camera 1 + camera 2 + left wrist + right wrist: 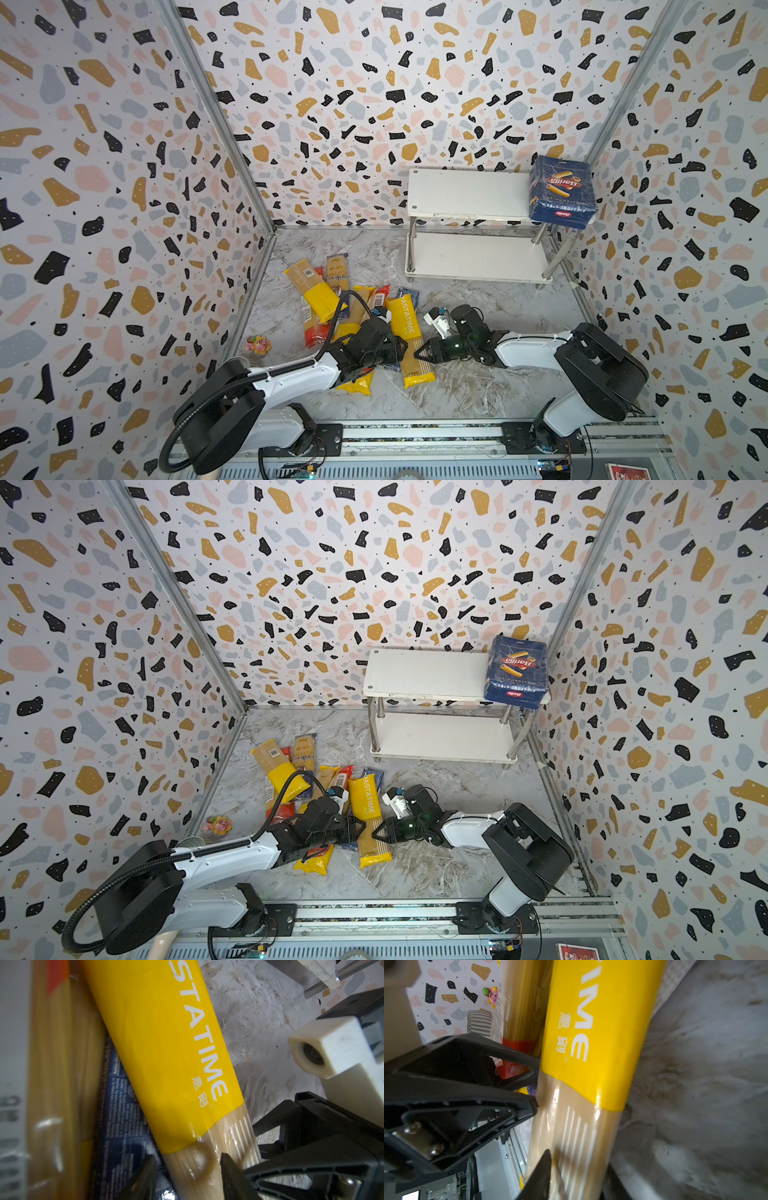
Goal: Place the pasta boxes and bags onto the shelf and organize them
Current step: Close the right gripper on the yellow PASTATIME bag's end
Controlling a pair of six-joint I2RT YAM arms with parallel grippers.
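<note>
- Lying on the marble table (490,386), your PASTATIME bag (408,322) runs near-to-far, with its lettered yellow end at the far side.
- You can read white "PASTATIME" along its length, with small Chinese characters beside it.
- Left gripper (186,1164) and right gripper (578,1159): fingers part-spread about its clear middle; you cannot tell whether either pinches.
- Wide box (561,191), marked "Barilla" and "RIGATONI", sits on the right end of the shelf (465,195) top board.

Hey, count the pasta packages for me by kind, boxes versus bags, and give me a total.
Spaghetti bags: 6 that I can make out, overlapping
Blue boxes: 2, one on the shelf, one under the bags
Total: 8
</note>
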